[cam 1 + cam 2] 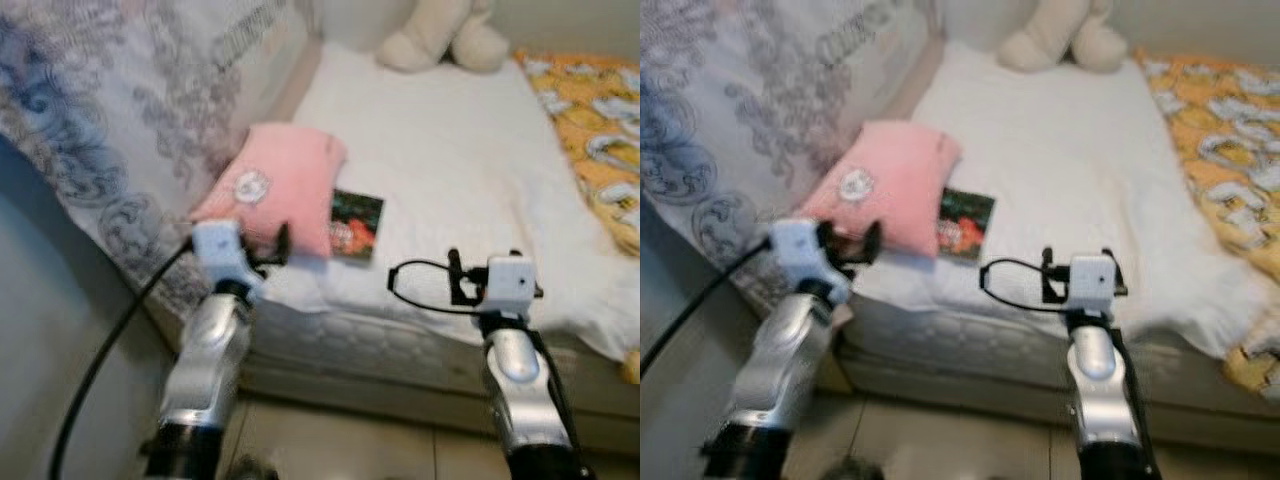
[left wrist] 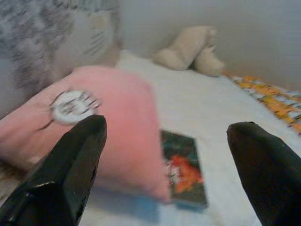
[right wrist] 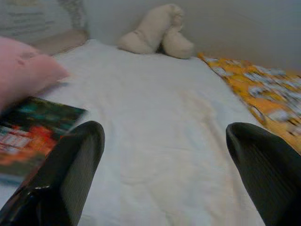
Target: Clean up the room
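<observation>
White-sheeted bed (image 1: 440, 150), tiled floor (image 1: 340, 440)

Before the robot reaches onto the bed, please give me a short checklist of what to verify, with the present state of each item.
1. Left claw open: ok, its fingers stand wide apart.
2. Right claw open: ok, with nothing between its fingers.
3. Left claw near a target: ok, it is at the near edge of the pink pillow.
4. Book free to lift: not ok, one edge is tucked under the pillow.
5. White sheet ahead of the right claw bare: ok.
6. Plush toy within reach: cannot tell; it lies at the far end of the bed.
</observation>
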